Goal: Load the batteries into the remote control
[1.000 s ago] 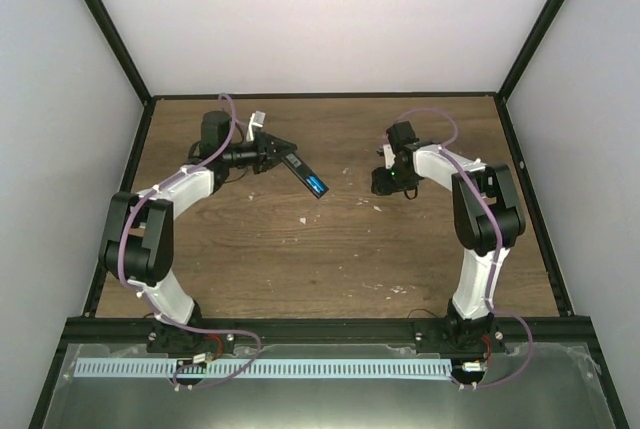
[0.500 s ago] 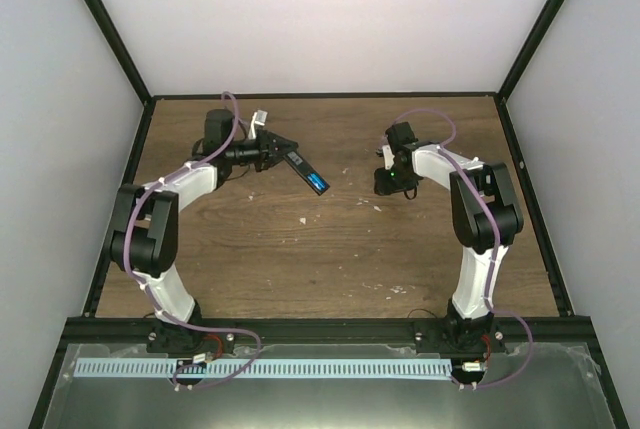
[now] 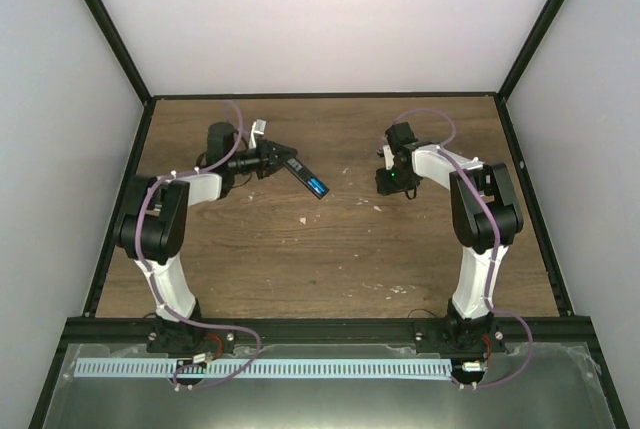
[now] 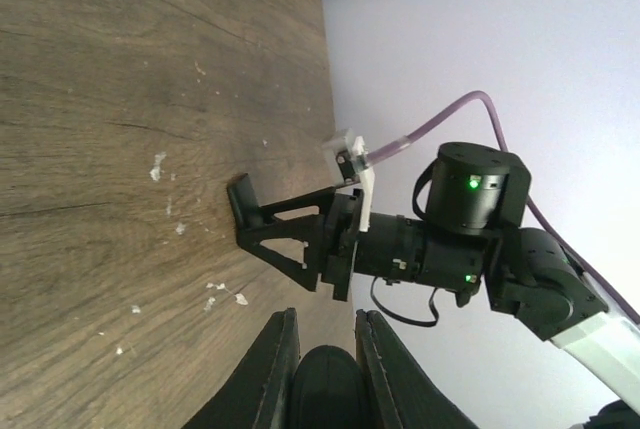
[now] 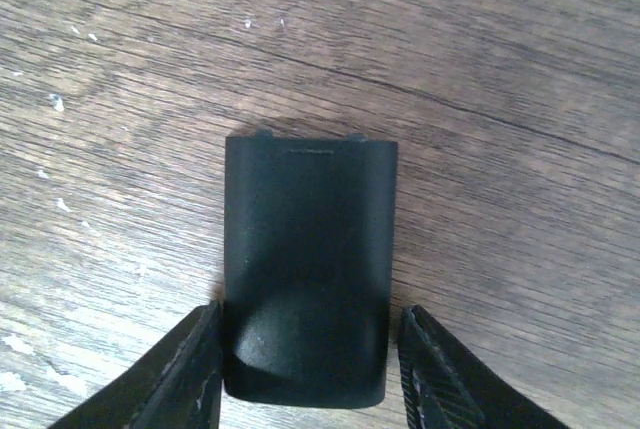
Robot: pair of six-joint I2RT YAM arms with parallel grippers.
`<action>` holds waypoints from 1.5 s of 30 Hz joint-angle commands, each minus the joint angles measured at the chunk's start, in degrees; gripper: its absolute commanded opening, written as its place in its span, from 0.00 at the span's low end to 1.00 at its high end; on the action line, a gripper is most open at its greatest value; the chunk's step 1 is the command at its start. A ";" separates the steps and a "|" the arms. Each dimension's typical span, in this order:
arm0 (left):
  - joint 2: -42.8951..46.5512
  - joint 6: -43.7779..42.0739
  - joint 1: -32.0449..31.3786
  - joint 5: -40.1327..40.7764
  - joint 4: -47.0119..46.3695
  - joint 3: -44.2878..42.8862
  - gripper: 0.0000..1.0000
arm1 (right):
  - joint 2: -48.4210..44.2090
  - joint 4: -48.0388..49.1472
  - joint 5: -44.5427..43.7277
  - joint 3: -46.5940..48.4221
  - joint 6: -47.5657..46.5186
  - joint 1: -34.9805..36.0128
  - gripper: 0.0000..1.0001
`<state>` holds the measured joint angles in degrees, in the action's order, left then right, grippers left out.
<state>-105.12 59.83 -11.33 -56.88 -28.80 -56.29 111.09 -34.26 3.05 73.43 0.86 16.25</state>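
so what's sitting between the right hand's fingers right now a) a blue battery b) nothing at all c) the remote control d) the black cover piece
d: the right wrist view shows the black cover piece lying flat on the table between the right hand's fingers, while the remote control is held by the left hand

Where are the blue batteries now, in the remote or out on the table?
In: blue batteries show at the uncovered end of the remote, which the left gripper holds; the cover lies apart on the table.
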 commanded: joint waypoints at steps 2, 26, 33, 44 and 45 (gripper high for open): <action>-3.42 2.40 0.79 -1.50 -11.68 1.48 0.00 | 0.83 -1.19 -2.84 -0.20 -0.80 -0.29 0.40; -16.67 2.39 -2.89 3.63 -21.82 2.29 0.00 | -4.07 -1.06 1.82 0.84 -1.43 1.27 0.34; -19.84 4.46 -4.36 3.20 -26.48 1.00 0.00 | -7.61 2.68 7.31 -1.16 -4.19 5.06 0.33; -22.20 5.41 -4.49 3.02 -30.52 2.99 0.00 | -13.66 8.26 15.74 -6.62 -10.93 9.21 0.32; -22.52 5.53 -4.49 3.05 -31.05 3.03 0.00 | -13.70 8.74 16.11 -7.21 -11.36 9.81 0.32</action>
<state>-126.13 65.01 -15.75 -53.82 -55.20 -54.13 99.39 -28.45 15.38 68.25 -6.87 24.23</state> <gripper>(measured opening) 0.140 0.327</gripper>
